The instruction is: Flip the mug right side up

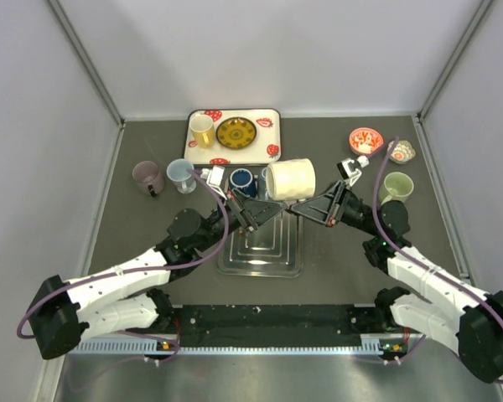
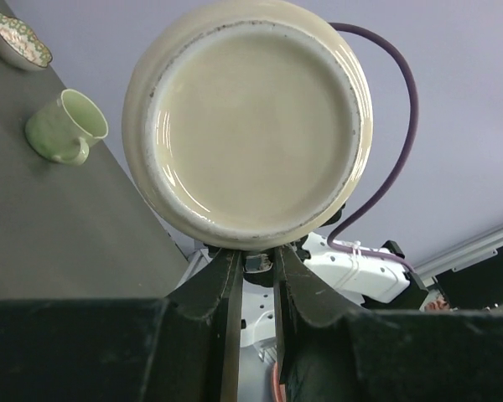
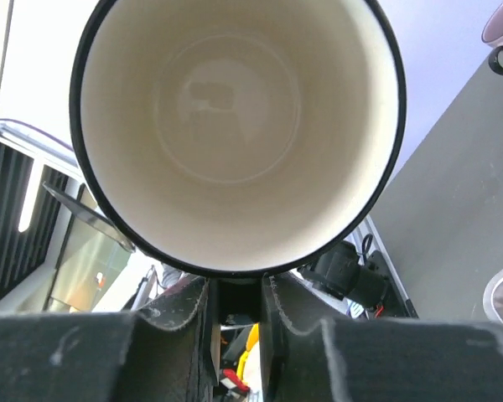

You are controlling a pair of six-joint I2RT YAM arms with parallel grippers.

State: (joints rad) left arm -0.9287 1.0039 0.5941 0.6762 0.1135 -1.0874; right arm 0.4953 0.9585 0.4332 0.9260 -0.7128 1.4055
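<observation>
The cream mug (image 1: 289, 178) with a dark rim hangs in the air on its side, above the table's middle. The left wrist view shows its flat base (image 2: 247, 126). The right wrist view looks into its empty mouth (image 3: 235, 117). My left gripper (image 1: 253, 211) comes up under its base end, and its fingers (image 2: 258, 255) stand narrowly apart with a small dark piece between the tips. My right gripper (image 1: 308, 209) comes up under the mouth end and is closed (image 3: 235, 285) on a dark part below the rim, seemingly the handle.
A shiny metal tray (image 1: 262, 243) lies below the mug. A blue mug (image 1: 241, 182), a clear cup (image 1: 181, 174) and a purple mug (image 1: 148, 177) stand to the left. A strawberry tray (image 1: 272, 126) is behind. A green mug (image 1: 396, 186) and two bowls (image 1: 365, 139) are at the right.
</observation>
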